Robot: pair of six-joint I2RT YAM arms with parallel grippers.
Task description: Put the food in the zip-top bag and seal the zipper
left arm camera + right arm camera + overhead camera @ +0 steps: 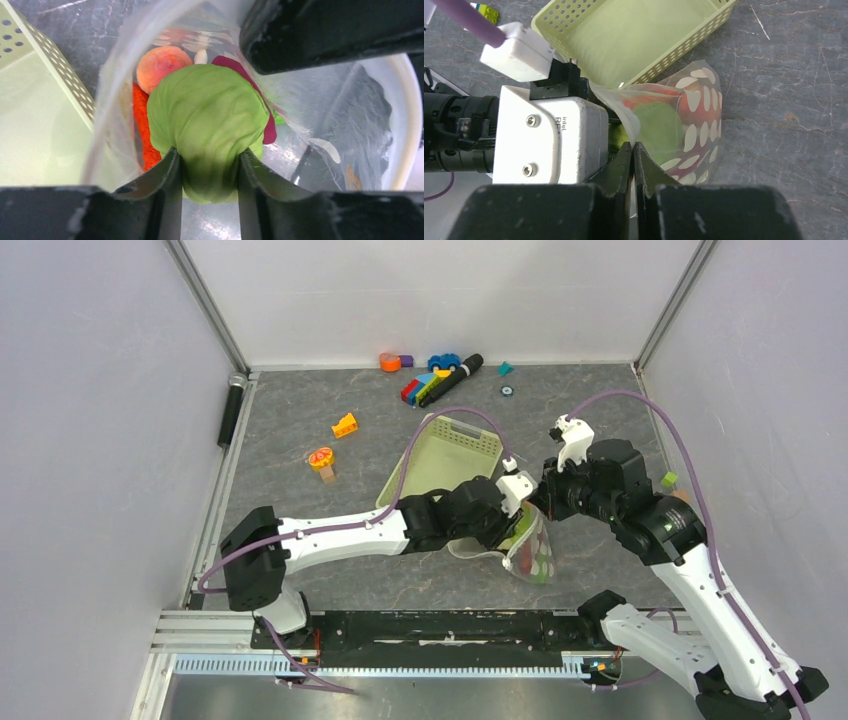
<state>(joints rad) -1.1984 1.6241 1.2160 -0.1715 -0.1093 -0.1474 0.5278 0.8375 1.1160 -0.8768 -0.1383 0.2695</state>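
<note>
L claw (209, 155) narrow, fingers (165, 190) opening on both sides of the green cabbage (207, 115) — letting it go in the open mouth of the zip-top bag (350, 105). Behind the cabbage, upper centre of the left wrist view & all inside the bag: orange peach (162, 65), red-orange carrot (142, 125) at the cabbage's left, maroon piece (250, 80) at its right, small white piece (201, 56) at top. R claw (632, 146) near shut, pinching the bag's clear rim btwn its tips, lower centre of the right wrist view; the dotted bag wall bulges to the right of it. Top view: bag sits centre frame, a bit right & low, where both arms meet, on the grey table (300, 420). Pale green basket (460, 450) just upper left of the bag, its near wall touching or v. close — can't tell which. Block toys (435, 380) at upper centre, well apart.
</note>
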